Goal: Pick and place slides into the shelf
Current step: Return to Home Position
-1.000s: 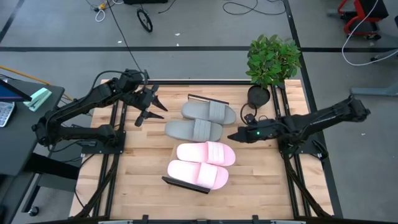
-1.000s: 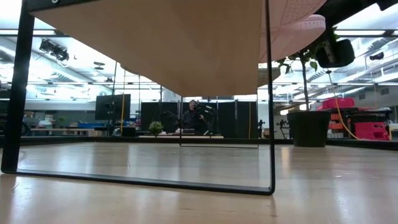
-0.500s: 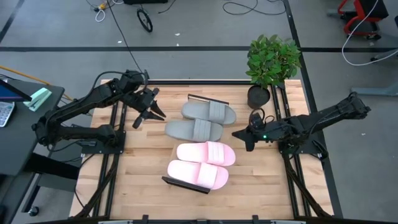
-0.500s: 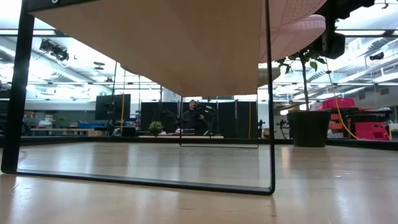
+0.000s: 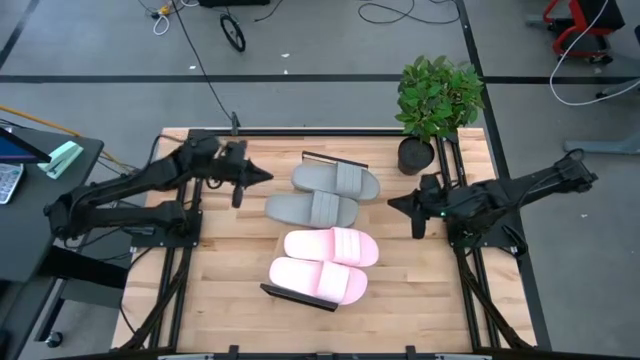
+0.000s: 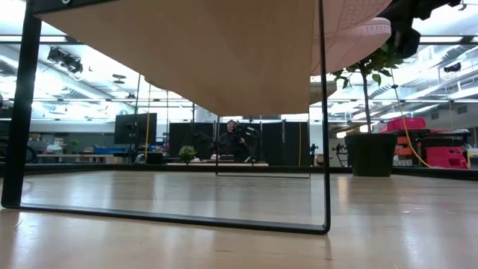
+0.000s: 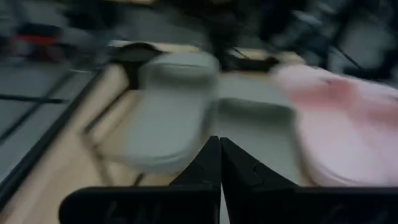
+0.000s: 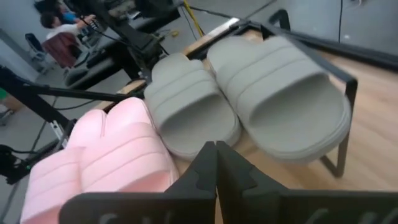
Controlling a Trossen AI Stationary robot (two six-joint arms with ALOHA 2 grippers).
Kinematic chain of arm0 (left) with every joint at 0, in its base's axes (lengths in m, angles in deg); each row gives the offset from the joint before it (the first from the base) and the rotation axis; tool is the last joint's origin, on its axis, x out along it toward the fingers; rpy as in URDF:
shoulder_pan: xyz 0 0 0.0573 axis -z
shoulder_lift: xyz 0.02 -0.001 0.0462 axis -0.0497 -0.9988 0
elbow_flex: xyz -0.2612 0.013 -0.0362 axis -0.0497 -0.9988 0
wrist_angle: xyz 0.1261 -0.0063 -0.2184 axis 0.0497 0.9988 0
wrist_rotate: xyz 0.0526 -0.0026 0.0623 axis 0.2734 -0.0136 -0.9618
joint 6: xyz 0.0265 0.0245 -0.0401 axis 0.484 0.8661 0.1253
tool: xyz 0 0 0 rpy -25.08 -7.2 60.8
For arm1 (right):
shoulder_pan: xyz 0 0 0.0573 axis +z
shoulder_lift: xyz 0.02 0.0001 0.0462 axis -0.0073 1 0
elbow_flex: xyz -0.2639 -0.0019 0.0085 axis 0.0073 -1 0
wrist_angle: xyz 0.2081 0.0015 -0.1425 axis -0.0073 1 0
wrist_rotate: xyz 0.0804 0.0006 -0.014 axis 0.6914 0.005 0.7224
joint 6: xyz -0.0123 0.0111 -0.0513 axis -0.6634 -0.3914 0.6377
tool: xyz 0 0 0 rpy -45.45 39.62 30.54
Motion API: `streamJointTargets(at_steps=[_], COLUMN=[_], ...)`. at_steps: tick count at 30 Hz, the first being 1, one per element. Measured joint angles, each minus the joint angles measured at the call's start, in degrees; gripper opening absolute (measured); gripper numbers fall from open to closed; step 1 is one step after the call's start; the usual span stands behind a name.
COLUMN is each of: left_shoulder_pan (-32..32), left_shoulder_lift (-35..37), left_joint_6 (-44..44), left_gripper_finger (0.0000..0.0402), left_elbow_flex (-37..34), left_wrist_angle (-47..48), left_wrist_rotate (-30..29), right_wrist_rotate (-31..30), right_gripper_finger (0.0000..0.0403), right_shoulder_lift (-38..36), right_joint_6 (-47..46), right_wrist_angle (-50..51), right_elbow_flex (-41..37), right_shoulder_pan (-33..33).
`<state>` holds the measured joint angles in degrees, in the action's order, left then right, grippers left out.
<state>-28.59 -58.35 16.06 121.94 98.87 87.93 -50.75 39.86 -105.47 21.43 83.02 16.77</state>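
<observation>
All four slides sit on the shelf (image 5: 333, 160) at frame centre in the high view, lined up as a column. Upper grey slide (image 5: 337, 180) is at the top and lower grey slide (image 5: 312, 209) is just under it, the two touching side by side. Upper pink slide (image 5: 333, 246) comes next, and lower pink slide (image 5: 318, 279) sits nearest the bottom of the frame. The pink pair touch each other. The shelf's plank is mostly hidden; only its black frame ends show, above the grey pair and below the pink pair.

In the low view, the shelf's wood underside (image 6: 187, 52) fills the upper frame. Thin black legs drop to the counter (image 6: 224, 239), and a pink sole edge (image 6: 362, 33) pokes out at upper right.

The left claw (image 5: 252, 176) is left of the grey pair, apart from them, above the counter (image 5: 225, 270). Its wrist view shows the fingertips (image 7: 220, 143) pressed together and gripping nothing, with blurred grey and pink slides ahead. The right claw (image 5: 398, 205) is right of the slides, also clear of them. Its wrist view shows the fingertips (image 8: 216, 146) closed tight and empty, pointing at the grey pair on the shelf.

A potted plant (image 5: 436, 100) stands at the counter's upper right corner. A person (image 6: 228, 142) is far back in the room in the low view, too small for detail.
</observation>
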Motion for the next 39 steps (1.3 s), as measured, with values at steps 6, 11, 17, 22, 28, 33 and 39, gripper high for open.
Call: streamJointTargets(at_steps=[6, 11, 17, 22, 28, 33, 39], left_shoulder_pan=[0.6, 4.8, 14.2, 23.3, 32.5, 34.4, 34.3], left_shoulder_lift=[12.6, 22.8, 32.4, 36.2, 36.7, 38.3, 43.9], left_joint_6=[-14.4, -22.1, -25.5, -23.7, -15.2, -11.0, -7.5], left_gripper_finger=[0.0009, 0.0005, 0.0003, 0.0003, 0.0003, 0.0006, 0.0004], left_elbow_flex=[-15.2, -27.7, -36.7, -37.6, -37.6, -37.6, -37.6], left_wrist_angle=[-22.5, -35.6, -38.9, -37.4, -31.9, -32.6, -31.5], left_wrist_rotate=[-2.2, -9.2, -19.5, -25.6, -36.8, -38.5, -38.5], right_wrist_rotate=[-0.4, -0.5, -0.5, -0.5, -0.5, -0.5, -0.4], right_gripper_finger=[0.0003, 0.0002, 0.0002, 0.0003, 0.0002, 0.0002, 0.0003], right_shoulder_lift=[-1.7, -1.0, -0.8, -0.6, 0.6, 1.9, 2.9], right_joint_6=[3.6, 4.0, 2.9, 2.4, 2.6, 2.7, 2.4], right_wrist_angle=[0.6, 0.7, 0.5, -0.9, -2.0, -2.1, -2.3], right_elbow_flex=[0.0, 0.0, 0.0, 0.0, 0.0, 0.0, 0.0], right_shoulder_pan=[-1.1, -2.6, -3.3, -3.3, -3.3, -3.3, -3.3])
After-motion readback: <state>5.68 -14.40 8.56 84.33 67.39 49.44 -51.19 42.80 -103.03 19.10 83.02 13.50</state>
